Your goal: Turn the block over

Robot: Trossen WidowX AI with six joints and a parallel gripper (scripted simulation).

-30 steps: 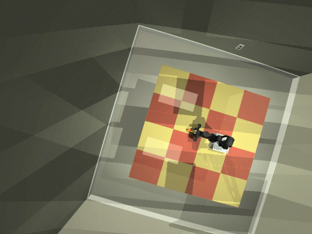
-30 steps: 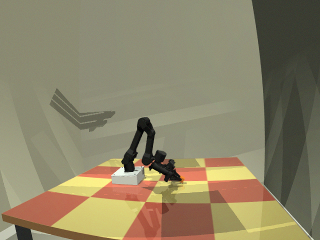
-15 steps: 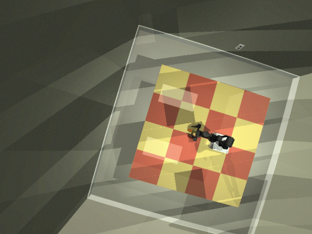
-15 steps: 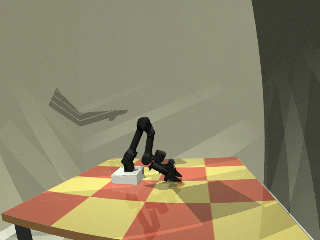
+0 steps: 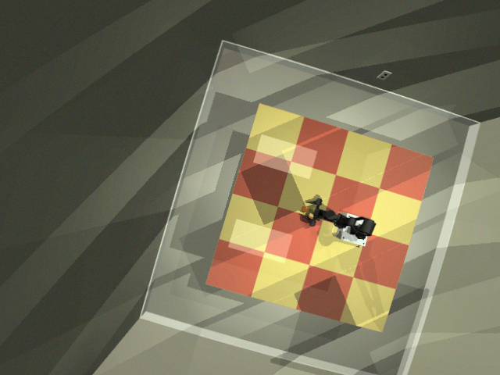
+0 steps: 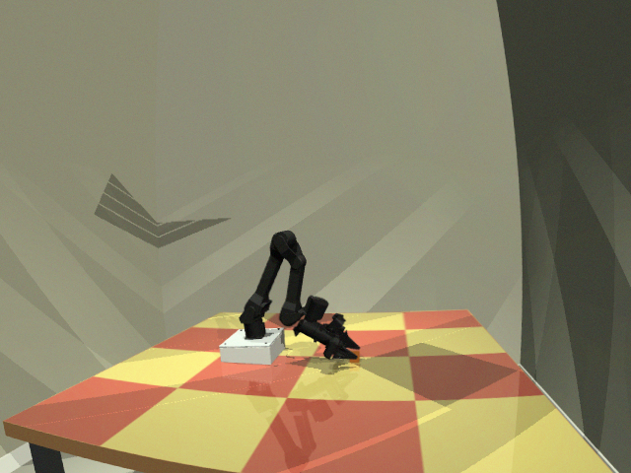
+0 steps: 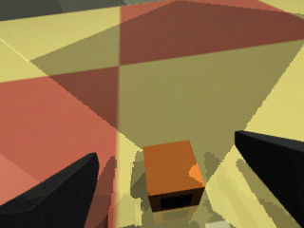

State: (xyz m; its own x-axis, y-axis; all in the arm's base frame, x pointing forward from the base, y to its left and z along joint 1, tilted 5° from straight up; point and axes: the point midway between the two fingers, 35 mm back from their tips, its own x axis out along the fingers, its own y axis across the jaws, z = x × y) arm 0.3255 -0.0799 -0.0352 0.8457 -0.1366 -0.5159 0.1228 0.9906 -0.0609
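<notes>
The small orange block [image 5: 304, 208] [image 6: 354, 360] [image 7: 171, 167] appears to rest on the checkered table [image 5: 278, 291] [image 6: 356, 422] [image 7: 52, 114], with a plain orange face up. Its dark square mark [image 7: 176, 200] is on the upright side facing back toward the arm and wrist camera. My gripper [image 5: 303, 209] [image 6: 358, 353] [image 7: 166, 148] is open and tilted low over the table. Its two fingers stand apart on either side of the block, with a gap on each side in the wrist view. The block's far side and underside are hidden.
The arm's white base [image 5: 355, 237] [image 6: 249, 351] stands on the table behind the gripper. Dark shadow patches cross the red and yellow squares. No other loose object shows on the table.
</notes>
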